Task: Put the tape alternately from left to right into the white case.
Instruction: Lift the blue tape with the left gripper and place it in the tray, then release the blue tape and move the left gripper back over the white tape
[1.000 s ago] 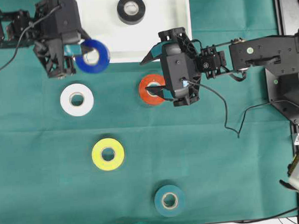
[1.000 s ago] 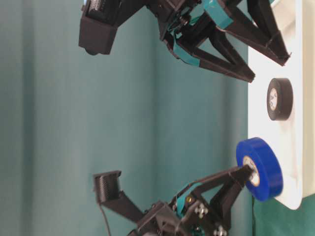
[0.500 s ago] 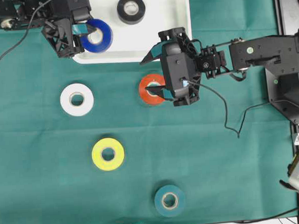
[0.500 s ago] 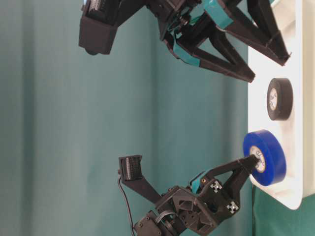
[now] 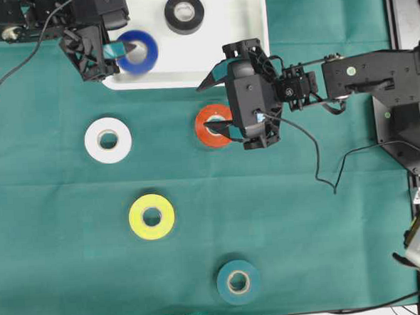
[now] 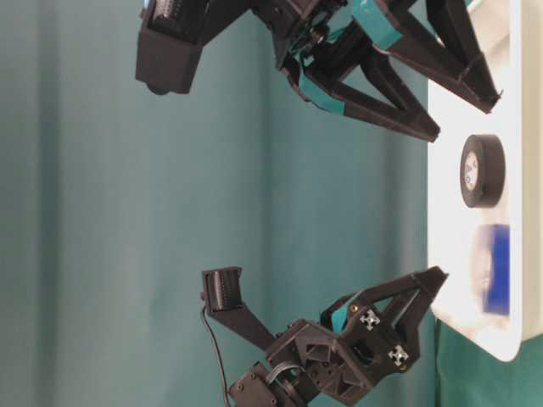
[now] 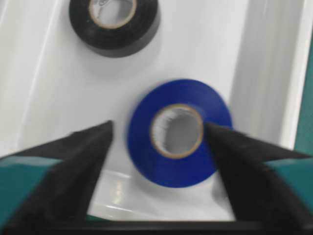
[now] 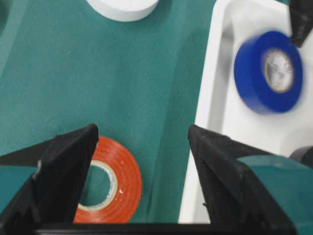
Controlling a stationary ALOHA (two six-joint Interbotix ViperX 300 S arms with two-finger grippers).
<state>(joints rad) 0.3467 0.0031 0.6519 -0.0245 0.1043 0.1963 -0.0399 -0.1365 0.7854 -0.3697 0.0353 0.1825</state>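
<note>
The left end effector (image 7: 159,134) hangs over the near edge of the white case (image 5: 225,53), and its fingers are spread, nothing pinched between them. The blue roll (image 7: 178,133) sits in the gap between those fingers, blurred, clear of the left finger; whether the right fingertip touches its rim is hard to tell. In the table-level view the blue roll (image 6: 492,270) is a smear inside the case, just beyond the fingertips. Farther ahead of the left end effector lies the black roll (image 7: 114,22), flat on the case floor, apart from the blue one.

Over to the right end effector (image 8: 142,134): jaws wide apart, gripping nothing. The red roll (image 8: 110,183) lies flat on the green cloth (image 5: 306,216) covering the table, close under its left finger and partly hidden by it. Beside the other finger runs the rim of the case.

The white roll (image 5: 108,140) sits on the cloth below the left end effector in the overhead view. The yellow roll (image 5: 151,217) lies further down, and the teal roll (image 5: 237,281) rests near the bottom edge, well apart from both arms.
</note>
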